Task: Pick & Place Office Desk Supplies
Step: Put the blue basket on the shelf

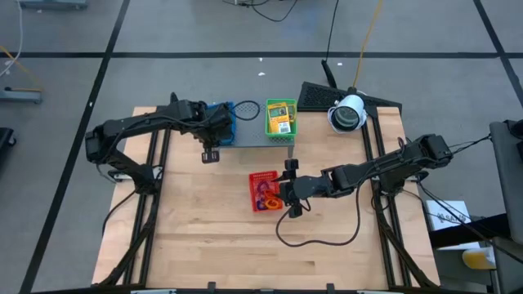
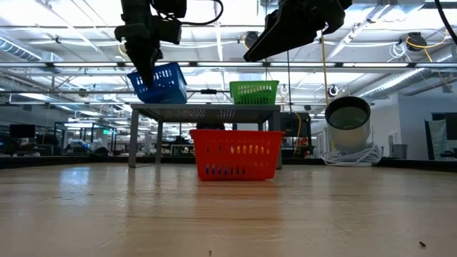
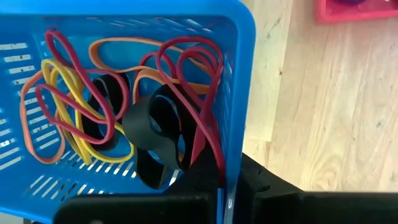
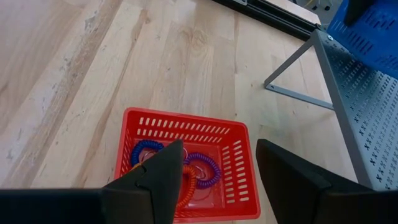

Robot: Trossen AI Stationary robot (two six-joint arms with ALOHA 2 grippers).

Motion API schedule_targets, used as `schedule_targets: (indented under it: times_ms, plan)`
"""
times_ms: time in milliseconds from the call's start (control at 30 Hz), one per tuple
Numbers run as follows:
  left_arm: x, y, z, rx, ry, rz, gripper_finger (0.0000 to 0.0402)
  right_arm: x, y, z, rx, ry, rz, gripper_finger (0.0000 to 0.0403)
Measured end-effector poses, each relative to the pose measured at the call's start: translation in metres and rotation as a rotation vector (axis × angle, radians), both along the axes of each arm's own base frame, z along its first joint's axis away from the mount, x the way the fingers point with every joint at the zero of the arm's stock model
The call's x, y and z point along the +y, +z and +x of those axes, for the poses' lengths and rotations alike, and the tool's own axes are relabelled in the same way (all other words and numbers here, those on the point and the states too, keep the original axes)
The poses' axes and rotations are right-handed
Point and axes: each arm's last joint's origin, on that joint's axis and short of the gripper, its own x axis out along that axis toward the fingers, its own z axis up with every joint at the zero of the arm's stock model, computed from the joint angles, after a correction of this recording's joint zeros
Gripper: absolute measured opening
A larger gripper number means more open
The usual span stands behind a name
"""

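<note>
The blue mesh basket sits tilted on the grey perforated rack, and the left pincer is pinched on its rim, one finger on each side of the wall. Inside it lie tangled rubber bands: red, orange and yellow loops plus broad black ones, bunched against the gripped wall.

Beside it on the same rack stands the green basket, level, holding yellow-and-green packets.

Below the rack, on the wooden worktop, stands the red basket. It holds blue, purple and orange coiled loops, resting on its floor. The right pincer hovers above this basket with its fingers about half open, gripping nothing.

A white-and-dark cylindrical object stands on the worktop near the rack's right end, well apart from the baskets.
</note>
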Motion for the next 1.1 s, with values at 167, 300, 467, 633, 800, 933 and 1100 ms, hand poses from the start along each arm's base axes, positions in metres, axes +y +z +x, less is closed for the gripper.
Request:
schedule_targets:
  times_ms: [167,300,467,633,800,933,1100]
  plan:
    - [0.0002,0.0001,0.0003,-0.003,0.001,0.001,0.0029,0.0,0.0,0.0,0.0,0.0,0.0,0.0196]
    - [0.0002,0.0001,0.0003,-0.003,0.001,0.001,0.0041,0.0,0.0,0.0,0.0,0.0,0.0,0.0196]
    - [0.0001,0.0001,0.0002,-0.002,-0.004,0.003,0.0056,0.0,0.0,0.0,0.0,0.0,0.0,0.0196]
    - [0.0001,0.0002,0.0002,-0.002,-0.005,0.003,0.0072,0.0,0.0,0.0,-0.001,0.0,0.0,0.0196]
    - [0.0001,0.0002,0.0002,-0.002,-0.007,0.004,0.0088,0.0,0.0,0.0,-0.001,-0.003,0.005,0.0196]
    - [0.0,0.0002,0.0001,-0.001,-0.007,0.003,0.0101,0.0004,0.0002,0.0001,-0.004,-0.003,0.008,0.0196]
    - [-0.0002,0.0044,-0.0011,0.006,-0.005,0.009,0.0122,0.0004,0.0004,0.0002,-0.006,-0.006,0.007,0.0196]
